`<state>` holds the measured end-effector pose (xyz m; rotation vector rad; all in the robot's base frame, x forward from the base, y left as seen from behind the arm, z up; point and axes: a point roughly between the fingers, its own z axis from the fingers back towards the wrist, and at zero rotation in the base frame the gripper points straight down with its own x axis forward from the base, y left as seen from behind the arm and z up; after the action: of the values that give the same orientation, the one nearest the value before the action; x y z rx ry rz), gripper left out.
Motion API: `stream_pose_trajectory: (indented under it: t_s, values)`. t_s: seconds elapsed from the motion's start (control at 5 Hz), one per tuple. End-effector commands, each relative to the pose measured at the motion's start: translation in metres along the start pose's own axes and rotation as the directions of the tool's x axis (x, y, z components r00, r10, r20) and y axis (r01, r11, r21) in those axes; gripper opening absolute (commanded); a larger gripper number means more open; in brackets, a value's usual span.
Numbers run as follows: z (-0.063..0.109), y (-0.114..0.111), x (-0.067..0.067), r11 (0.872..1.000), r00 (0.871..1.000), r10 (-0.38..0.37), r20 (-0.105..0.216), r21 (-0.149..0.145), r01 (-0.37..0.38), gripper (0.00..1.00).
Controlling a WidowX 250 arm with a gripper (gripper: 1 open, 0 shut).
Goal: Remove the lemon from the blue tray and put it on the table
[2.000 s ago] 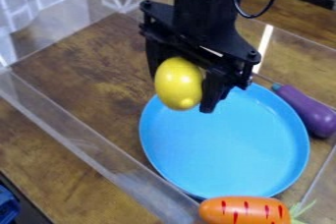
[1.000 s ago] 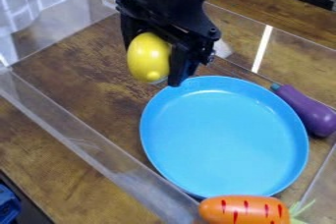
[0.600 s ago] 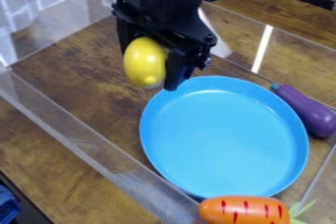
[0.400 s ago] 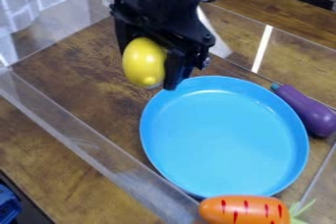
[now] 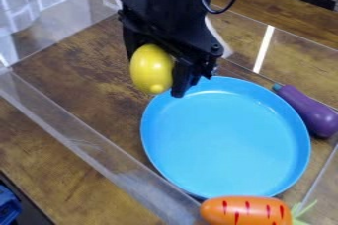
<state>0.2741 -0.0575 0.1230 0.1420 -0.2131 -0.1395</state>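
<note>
In the camera view, we have the black gripper closed on the yellow toy lemon, which hangs below the claw in the air, just past the upper left rim of the round blue tray. We judge it is carried there so that it can come down on the dark wood-grain table rather than back into the tray; it seems to need a little more travel to the left, then lowering and release. Set down too near the rim, it could roll against it. The plastic carrot lies at the tray's lower edge and the purple eggplant beside its right, both out of the way of that move. The lemon looks smooth, glossy and oval, the tray matt with a shallow raised rim, and the clear acrylic wall flat and see-through.
</note>
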Motion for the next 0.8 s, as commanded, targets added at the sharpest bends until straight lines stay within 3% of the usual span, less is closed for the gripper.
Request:
stream_pose_trajectory:
  t_s: [0.0,0.2,0.4,0.6]
  values:
    - [0.004,0.02,0.002,1.0,0.999,0.01,0.051,0.002,-0.01,0.0]
    - [-0.008,0.047,0.004,0.999,0.999,0.03,0.034,0.017,-0.031,0.0]
    - [-0.022,0.068,-0.001,0.999,0.998,0.046,0.041,0.018,-0.046,0.0]
    - [-0.041,0.076,-0.001,0.998,0.998,0.052,0.035,0.022,-0.053,0.0]
